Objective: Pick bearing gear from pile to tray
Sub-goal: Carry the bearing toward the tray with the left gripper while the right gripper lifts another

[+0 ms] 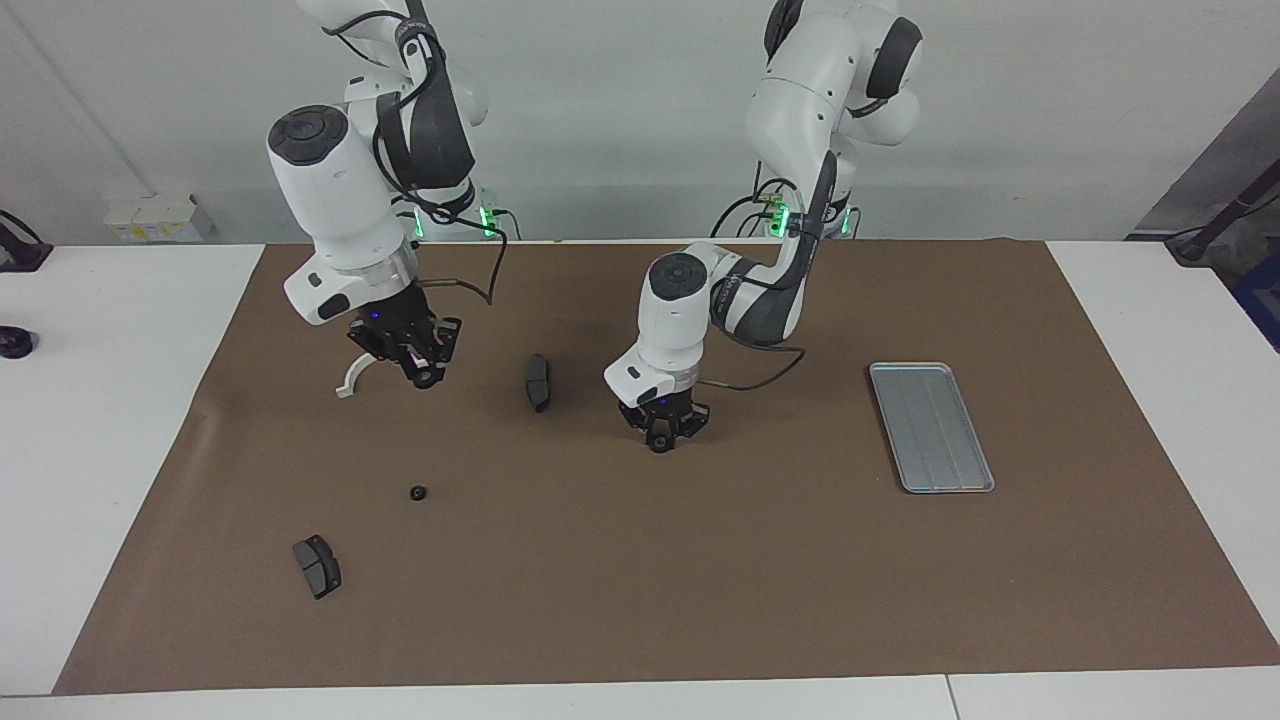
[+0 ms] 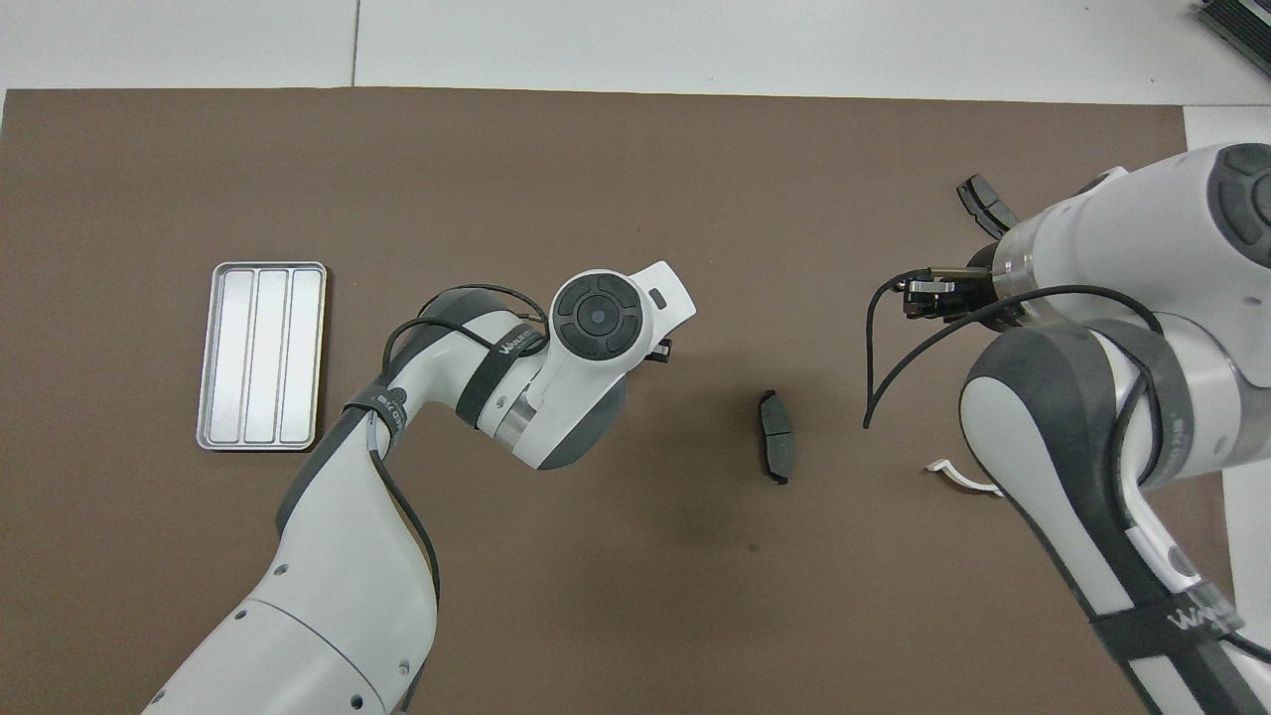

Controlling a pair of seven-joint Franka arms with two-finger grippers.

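My left gripper [image 1: 660,440] is down at the brown mat near the table's middle, shut on a small black bearing gear [image 1: 661,445]. In the overhead view its own wrist hides its fingertips. My right gripper [image 1: 426,376] hangs above the mat at the right arm's end, shut on another bearing gear [image 1: 429,380]. The pile's other parts lie spread out: a third gear [image 1: 418,492], a white half-ring bracket [image 1: 350,380] and a dark brake pad [image 1: 317,566]. The silver tray [image 1: 930,427] lies toward the left arm's end, holding nothing.
A second brake pad [image 1: 538,382] lies between the two grippers, also seen from overhead as the brake pad [image 2: 776,449]. The tray [image 2: 261,356] sits on the brown mat [image 1: 700,580]. The white bracket [image 2: 958,477] peeks out beside the right arm.
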